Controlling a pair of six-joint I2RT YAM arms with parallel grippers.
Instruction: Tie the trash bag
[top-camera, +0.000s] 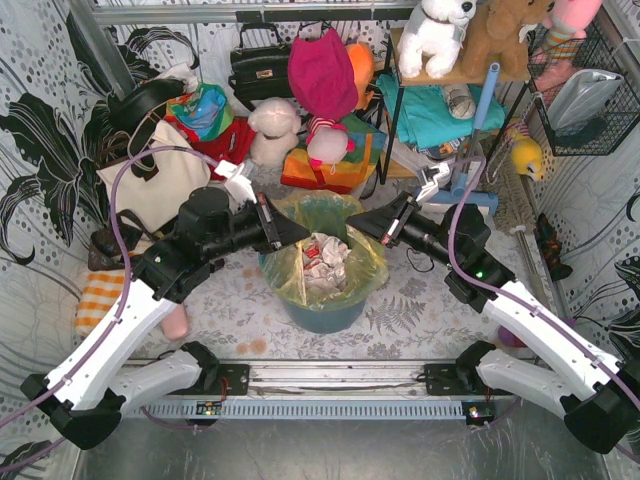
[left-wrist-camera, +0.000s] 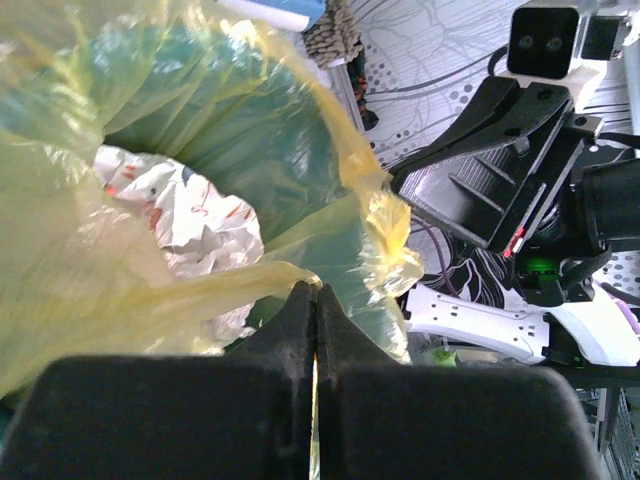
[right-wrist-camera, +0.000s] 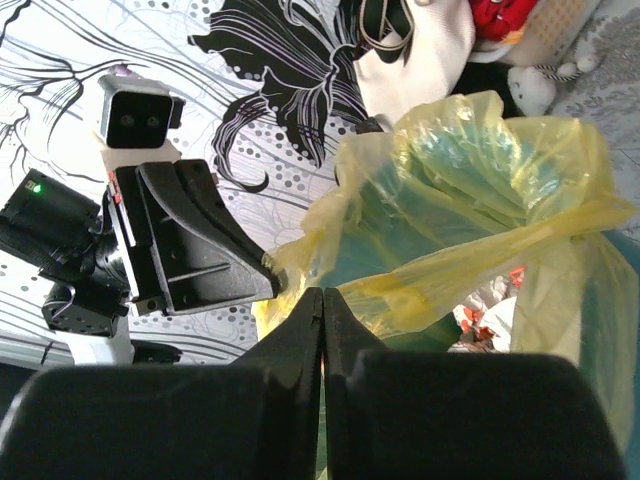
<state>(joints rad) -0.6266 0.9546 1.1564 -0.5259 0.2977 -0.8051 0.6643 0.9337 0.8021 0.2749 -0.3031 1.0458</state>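
top view: the trash bag (top-camera: 365, 265) sits inside the teal bin (top-camera: 325, 318) in the middle of the table (top-camera: 430, 315), mouth wide open, with crumpled paper (top-camera: 326, 262) showing in it. the left gripper (top-camera: 300, 236) is at the bag's left rim and the right gripper (top-camera: 357, 224) at its right rim. there's no twist and no knot anywhere, so i'd say the tying has barely begun. both sides are held, and the gathering, crossing and knotting are all left to do. the table has a grey leafy-print cover. the back is crammed (plush toys (top-camera: 275, 130), a black handbag (top-camera: 260, 65), a white tote (top-camera: 150, 185), a shelf (top-camera: 440, 78) with more stuffed animals), and there are black-and-white floral walls (top-camera: 40, 130) all round.

left wrist view: the left gripper (left-wrist-camera: 316, 292) has its fingers clenched together, and a tongue of yellow film runs right into the tips, so it looks like a pinch on the rim. the right gripper sits across the opening, with the paper down inside.

right wrist view: same deal on the other side. the right gripper (right-wrist-camera: 322, 295) is pressed shut with a band of bag film drawn to its tips, grasping the rim as far as i can tell. the left gripper faces it, with the floral wall behind.
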